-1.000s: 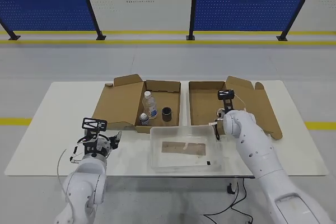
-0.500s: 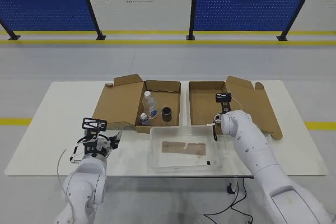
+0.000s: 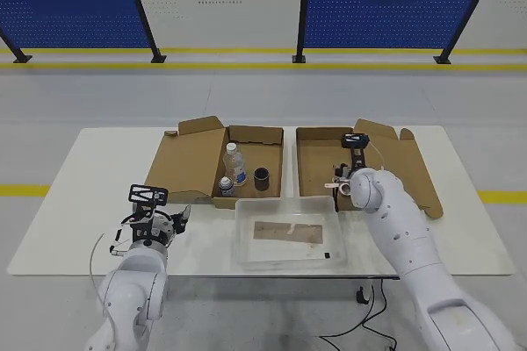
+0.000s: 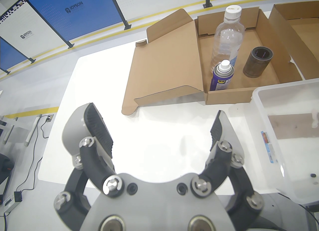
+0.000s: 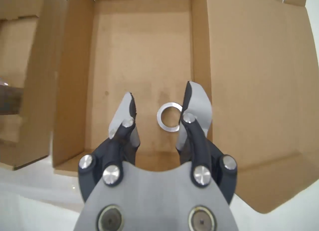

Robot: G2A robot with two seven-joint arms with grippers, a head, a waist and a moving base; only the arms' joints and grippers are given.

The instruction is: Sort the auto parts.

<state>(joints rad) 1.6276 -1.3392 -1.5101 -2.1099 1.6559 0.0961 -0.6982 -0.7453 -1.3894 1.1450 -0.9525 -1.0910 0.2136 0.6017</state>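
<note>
Looking down on a white worktop [image 3: 70,219], bearing three things directly. Lying toward the far edge, side by side and just apart: a left cardboard box [image 3: 189,162], open, with its lid flap spreading flat to the left, and a right cardboard box [image 3: 314,171], open, with its flap spreading to the right. Sitting nearer the robot, in front of both boxes and spanning the gap between them: a clear plastic bin [image 3: 272,213], standing close against their front walls.

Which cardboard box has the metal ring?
The box below the right gripper; the ring lies on its floor. The other box holds a bottle, spray can and dark cylinder.
</note>
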